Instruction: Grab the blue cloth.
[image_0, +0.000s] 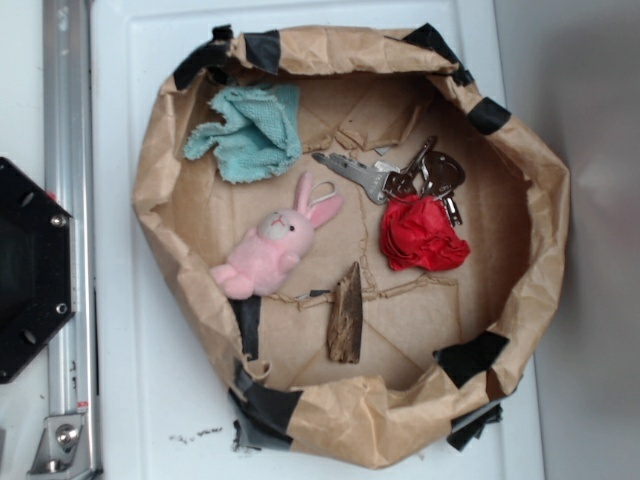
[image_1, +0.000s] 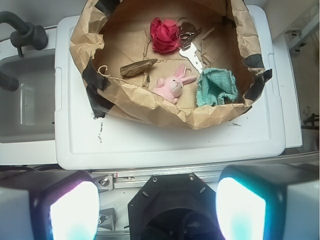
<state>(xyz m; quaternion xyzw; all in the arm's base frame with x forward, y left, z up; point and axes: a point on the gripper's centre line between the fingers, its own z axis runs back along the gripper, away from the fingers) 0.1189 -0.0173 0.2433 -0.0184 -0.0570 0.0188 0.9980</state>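
Teal blue cloth (image_1: 216, 88) lies crumpled inside paper bowl (image_1: 150, 107), against its rim, just beside pink bunny (image_1: 172, 85). Our tool (image_1: 157, 210) hovers well back, pads (image_1: 240, 207) spread apart, seemingly empty; cloth sits ahead, slightly right in wrist view.

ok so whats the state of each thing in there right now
blue cloth: crumpled, lying loose by the paper wall, not held
pink bunny: lying on its back, beside the cloth
keys: flat in a bunch, touching the red paper wad
red paper wad: scrunched into a ball
wood piece: lying flat, alone
paper bag nest: rim rolled down, taped
claw: open, well back from the nest, holding nothing
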